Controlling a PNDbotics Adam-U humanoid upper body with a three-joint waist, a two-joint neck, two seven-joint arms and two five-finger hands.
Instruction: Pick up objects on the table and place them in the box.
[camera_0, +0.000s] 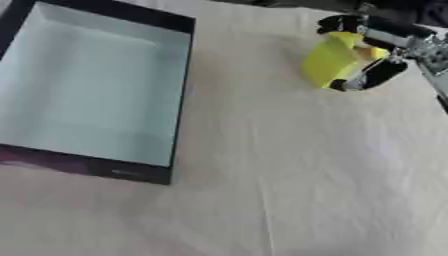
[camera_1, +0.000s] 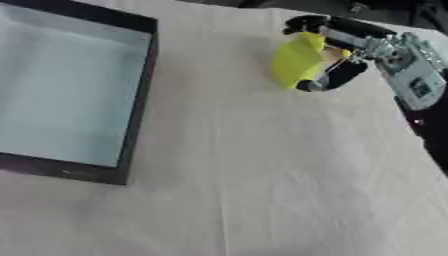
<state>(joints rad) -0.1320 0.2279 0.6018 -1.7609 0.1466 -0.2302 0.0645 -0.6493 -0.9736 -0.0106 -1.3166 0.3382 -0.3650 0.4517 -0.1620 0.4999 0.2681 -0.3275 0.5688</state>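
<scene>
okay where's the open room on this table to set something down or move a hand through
Bare cloth fills the whole near half, from the box's right wall across to the right edge. The box's pale floor also looks bare. Only the far right is crowded: there the right hand curls round a yellow object.

Even, soft daylight over my table (camera_0: 289, 165); everything looks slightly blurred, and the box (camera_0: 179, 100) casts only a faint shadow rightward.
</scene>
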